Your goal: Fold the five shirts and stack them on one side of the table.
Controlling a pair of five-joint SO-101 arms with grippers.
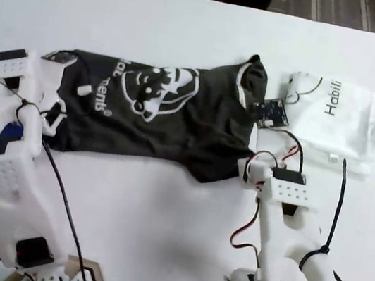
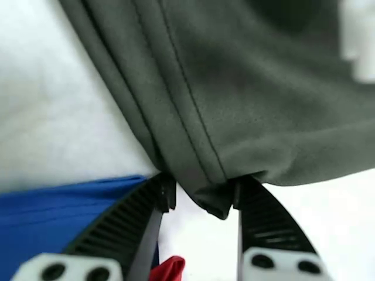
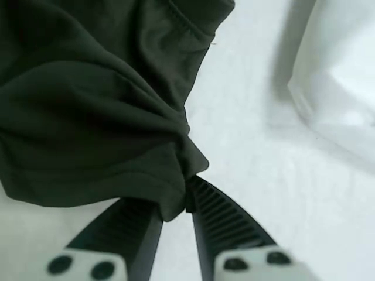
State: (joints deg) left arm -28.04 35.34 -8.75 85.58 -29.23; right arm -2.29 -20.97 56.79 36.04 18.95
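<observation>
Black shirt (image 1: 155, 118) lying spread across middle of white table (image 1: 161, 215), white print facing up. Left gripper (image 2: 199, 196) clamping bunched hem corner at one end of shirt. Right gripper (image 3: 174, 205) pinching fold of fabric at opposite end, jaws nearly meeting on cloth. Folded white shirt (image 1: 333, 121) sitting just beside right-gripper end. Blue cloth (image 2: 53, 216) and red cloth (image 2: 167, 269) lying beside left gripper.

Bright even light, glare on white table (image 1: 190, 34), soft shadows beside black shirt (image 1: 174, 131).
</observation>
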